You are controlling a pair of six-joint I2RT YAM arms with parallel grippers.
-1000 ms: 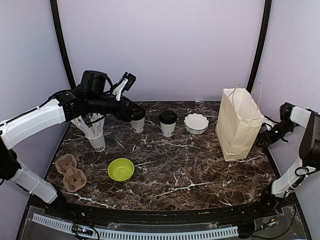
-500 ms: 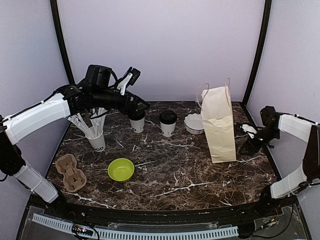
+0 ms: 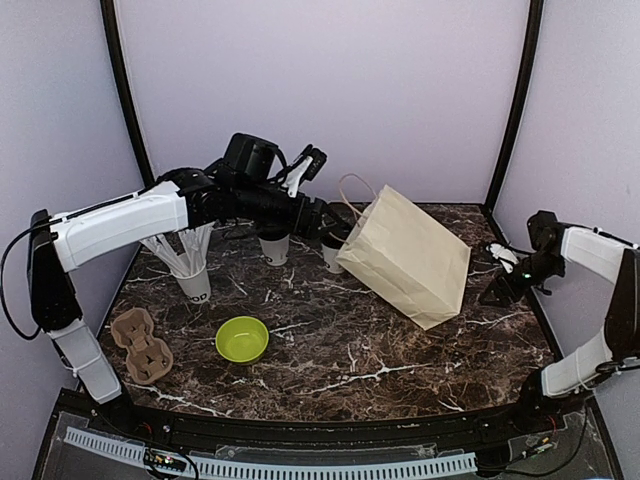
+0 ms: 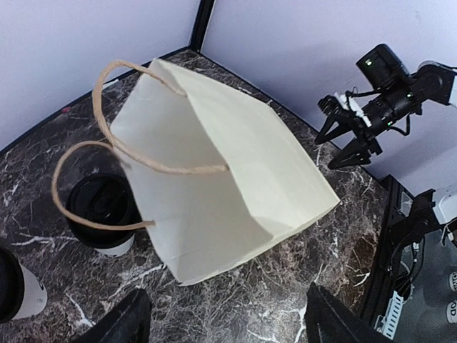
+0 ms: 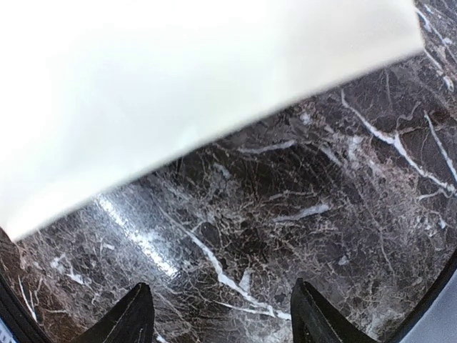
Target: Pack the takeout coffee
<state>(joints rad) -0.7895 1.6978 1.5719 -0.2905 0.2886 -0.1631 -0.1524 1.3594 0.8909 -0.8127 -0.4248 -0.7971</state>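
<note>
Leaning paper bag [image 3: 410, 255] blocks frame centre, its handles looping across one lidded cup [image 4: 100, 214]. Left arm [image 3: 150, 215] bars the upper left. Bare table [image 3: 400, 365] at lower centre and right is passable.

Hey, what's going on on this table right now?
The paper bag is tipped over, its handled mouth by one lidded cup; the second cup stands beside it, both on the table, unpacked. The left gripper hangs open beside the bag's mouth, holding nothing. The right gripper is open too, apart from the bag's base.
</note>
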